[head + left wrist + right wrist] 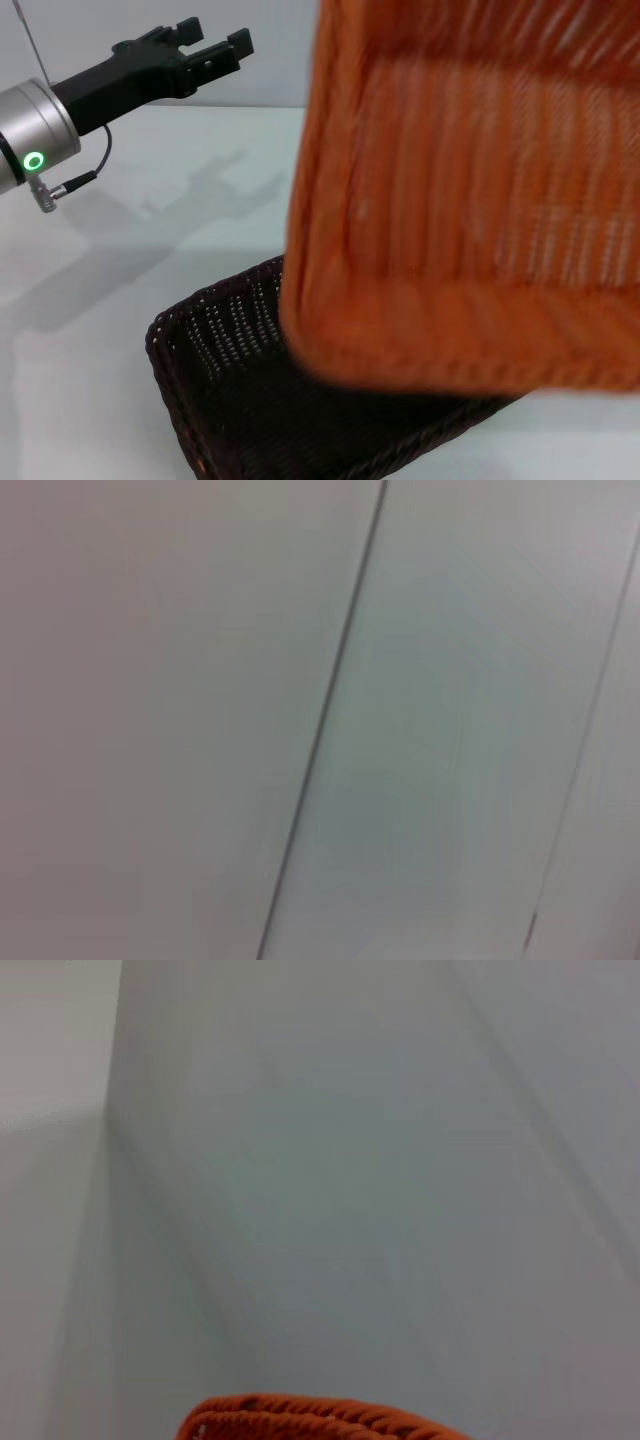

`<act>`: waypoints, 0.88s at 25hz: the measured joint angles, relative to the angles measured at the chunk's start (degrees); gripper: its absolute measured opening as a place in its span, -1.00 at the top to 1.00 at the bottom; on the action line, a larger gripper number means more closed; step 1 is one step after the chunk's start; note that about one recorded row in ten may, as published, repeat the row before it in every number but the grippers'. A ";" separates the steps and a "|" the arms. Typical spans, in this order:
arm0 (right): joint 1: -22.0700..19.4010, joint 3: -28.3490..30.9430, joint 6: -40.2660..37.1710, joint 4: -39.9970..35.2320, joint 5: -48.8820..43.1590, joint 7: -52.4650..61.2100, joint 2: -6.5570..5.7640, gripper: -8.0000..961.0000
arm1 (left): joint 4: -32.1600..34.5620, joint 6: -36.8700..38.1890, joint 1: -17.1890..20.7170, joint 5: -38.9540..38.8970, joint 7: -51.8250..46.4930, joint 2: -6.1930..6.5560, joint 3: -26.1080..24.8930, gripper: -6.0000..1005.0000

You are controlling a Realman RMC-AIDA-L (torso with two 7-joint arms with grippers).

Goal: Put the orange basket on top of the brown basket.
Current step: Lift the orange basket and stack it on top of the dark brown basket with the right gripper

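The orange basket (470, 200) hangs in the air, tilted and close to the head camera, filling the right side of that view. Its lower edge is above the brown basket (215, 345), which stands on the white table (120, 260) below it; I cannot tell whether they touch. My right gripper is outside the head view and holds the orange basket up. The right wrist view shows the basket's braided rim (320, 1420). My left gripper (218, 32) is open and empty, raised at the far left, well apart from both baskets.
The left wrist view shows only pale wall panels (200, 720). A pale wall (350, 1160) fills the right wrist view behind the rim. The table surface stretches left and behind the brown basket.
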 joint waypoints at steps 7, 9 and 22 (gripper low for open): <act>6.27 -8.66 0.83 3.33 -9.18 -4.96 -0.78 0.34 | 2.50 0.39 -0.17 -0.84 1.38 -0.03 -0.22 -0.72; 8.35 -8.93 1.46 5.20 -11.38 -6.68 -0.24 0.32 | 3.25 0.40 -0.51 -0.89 1.47 -0.04 -0.07 -0.72; 16.66 -17.91 13.82 13.76 -19.21 -5.86 0.64 0.16 | 5.73 0.41 -0.83 -1.01 1.72 -0.05 -0.12 -0.72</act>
